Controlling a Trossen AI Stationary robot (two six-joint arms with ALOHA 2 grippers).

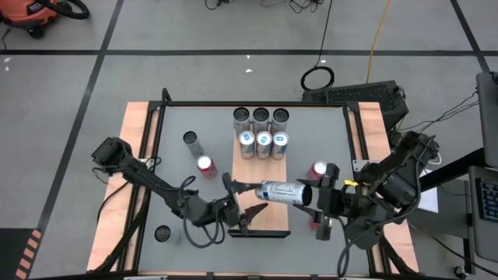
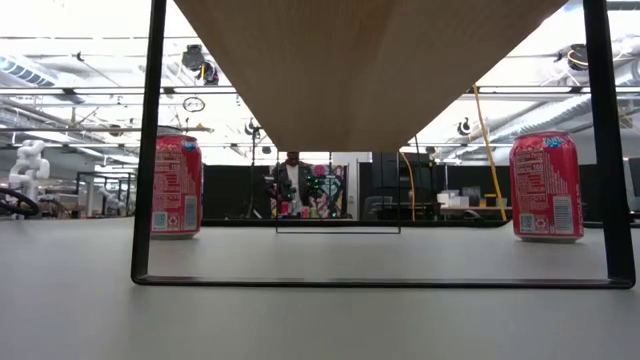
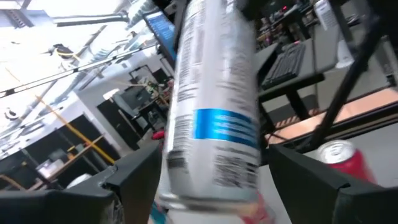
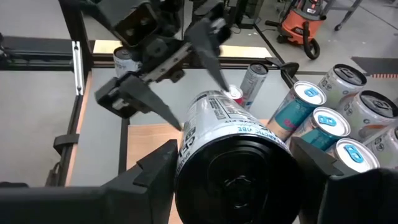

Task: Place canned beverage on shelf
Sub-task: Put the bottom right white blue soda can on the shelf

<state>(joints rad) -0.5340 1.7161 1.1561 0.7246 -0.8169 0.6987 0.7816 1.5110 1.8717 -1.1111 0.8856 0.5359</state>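
While the silver can [image 1: 282,191] lies sideways in the air above the bare near end of the shelf [image 1: 268,218], the right end effector [image 1: 317,204] has its top end clamped between two fingers; the left end effector [image 1: 243,208] stands at the can's other end with its fingers spread to either side of the body, and I cannot tell that they touch it. Six more cans [image 1: 261,132] stand upright in two rows at the far end of the shelf; red cans [image 1: 206,166] stand on the grey desk [image 1: 311,132] on both sides of it. I judge the can stiff along its length but thin-walled, so a hard squeeze at mid-body could dent it; its smooth printed skin looks slippery, and if full it will be fairly heavy. Hold is best taken around the cylindrical wall near a rim, where the metal is stiffest.
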